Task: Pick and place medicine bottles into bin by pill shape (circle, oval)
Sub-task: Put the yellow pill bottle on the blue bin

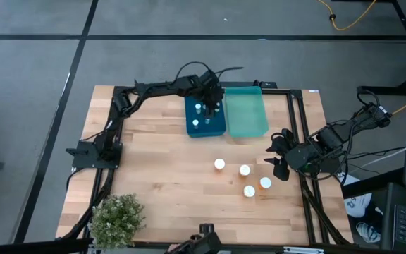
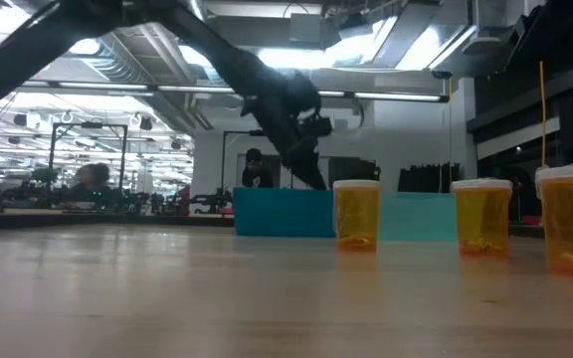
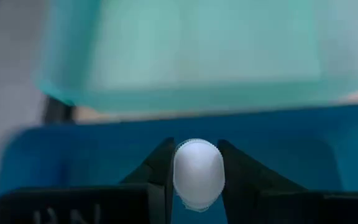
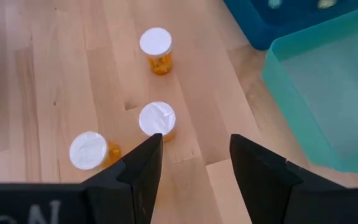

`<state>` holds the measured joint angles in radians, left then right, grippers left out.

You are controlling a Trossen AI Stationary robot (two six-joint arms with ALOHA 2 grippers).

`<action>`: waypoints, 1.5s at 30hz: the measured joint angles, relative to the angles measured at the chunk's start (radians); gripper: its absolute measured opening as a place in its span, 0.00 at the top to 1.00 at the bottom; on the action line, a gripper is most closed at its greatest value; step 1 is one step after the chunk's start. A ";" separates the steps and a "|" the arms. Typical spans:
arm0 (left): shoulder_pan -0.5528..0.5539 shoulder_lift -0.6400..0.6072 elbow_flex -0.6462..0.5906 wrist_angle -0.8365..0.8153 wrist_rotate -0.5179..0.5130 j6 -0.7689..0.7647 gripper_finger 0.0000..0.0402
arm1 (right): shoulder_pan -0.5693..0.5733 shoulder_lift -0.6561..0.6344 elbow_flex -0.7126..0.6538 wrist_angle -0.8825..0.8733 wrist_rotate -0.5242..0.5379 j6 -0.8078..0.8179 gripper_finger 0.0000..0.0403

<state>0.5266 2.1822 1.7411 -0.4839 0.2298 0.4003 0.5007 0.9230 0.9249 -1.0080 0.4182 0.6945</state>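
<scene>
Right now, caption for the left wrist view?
Left gripper shut on white-capped medicine bottle above dark blue plastic bin.

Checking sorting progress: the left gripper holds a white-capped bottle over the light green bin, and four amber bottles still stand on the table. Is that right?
Not quite. The left gripper holds the white-capped bottle over the blue bin, not the light green bin beside it; the high view shows this. Four amber bottles do stand on the table.

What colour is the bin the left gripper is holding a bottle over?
Dark blue bin; clearest in the high view.
</scene>
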 joint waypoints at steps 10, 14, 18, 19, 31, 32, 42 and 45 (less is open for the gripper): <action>-0.004 0.040 -0.001 -0.001 -0.031 -0.006 0.79 | 0.000 0.000 0.000 0.000 -0.001 0.002 0.53; -0.004 0.040 -0.001 -0.018 -0.050 -0.025 0.76 | 0.000 0.000 0.000 0.000 -0.001 0.003 0.53; -0.004 0.038 -0.001 -0.023 -0.056 -0.025 0.73 | 0.000 0.000 0.000 0.000 -0.001 0.004 0.53; -0.005 0.033 -0.001 -0.030 -0.056 -0.024 0.72 | 0.000 0.000 0.000 0.000 -0.001 0.005 0.53; -0.023 0.028 0.052 -0.068 -0.055 -0.015 0.67 | 0.000 0.000 0.000 0.000 -0.002 0.009 0.53; -0.024 0.028 0.052 -0.075 -0.055 -0.026 0.67 | 0.000 0.000 0.000 0.000 -0.003 0.009 0.53; -0.023 0.028 0.052 -0.125 -0.064 -0.058 0.67 | 0.000 0.000 0.000 0.001 -0.003 0.009 0.53; -0.023 0.028 0.052 -0.135 -0.066 -0.056 0.67 | 0.000 0.000 0.000 0.000 -0.003 0.009 0.53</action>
<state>0.5036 2.2105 1.7927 -0.6188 0.1637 0.3443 0.5007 0.9230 0.9249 -1.0077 0.4149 0.7033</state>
